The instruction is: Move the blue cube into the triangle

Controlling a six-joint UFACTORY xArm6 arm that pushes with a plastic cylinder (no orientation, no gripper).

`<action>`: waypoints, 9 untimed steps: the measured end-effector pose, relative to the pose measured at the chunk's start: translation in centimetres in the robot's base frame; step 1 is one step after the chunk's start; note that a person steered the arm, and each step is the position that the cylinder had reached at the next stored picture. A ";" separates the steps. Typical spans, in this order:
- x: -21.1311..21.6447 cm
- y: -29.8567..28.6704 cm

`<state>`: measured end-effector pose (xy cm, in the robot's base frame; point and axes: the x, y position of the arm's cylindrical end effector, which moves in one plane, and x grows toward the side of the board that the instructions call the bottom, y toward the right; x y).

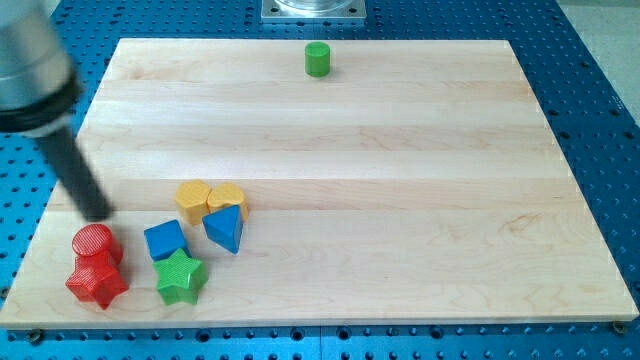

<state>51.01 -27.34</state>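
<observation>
The blue cube [165, 240] lies near the view's bottom left of the wooden board [400, 150]. The blue triangle block [225, 228] lies just to its right, a small gap between them. My rod comes down from the view's top left, and my tip [99, 214] is moving fast just over the board left of the blue cube, just above the red cylinder [95, 243]. The tip does not touch the cube.
A red star [97, 280] sits under the red cylinder. A green star [181, 277] lies below the blue cube. Two yellow blocks [193, 199] [227, 198] sit above the cube and triangle. A green cylinder [318, 59] stands near the view's top edge.
</observation>
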 end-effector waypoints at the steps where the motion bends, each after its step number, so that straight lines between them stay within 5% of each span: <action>1: 8.6 -2.3; 7: 10.9 8.7; 9: 7.3 10.1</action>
<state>58.26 -17.20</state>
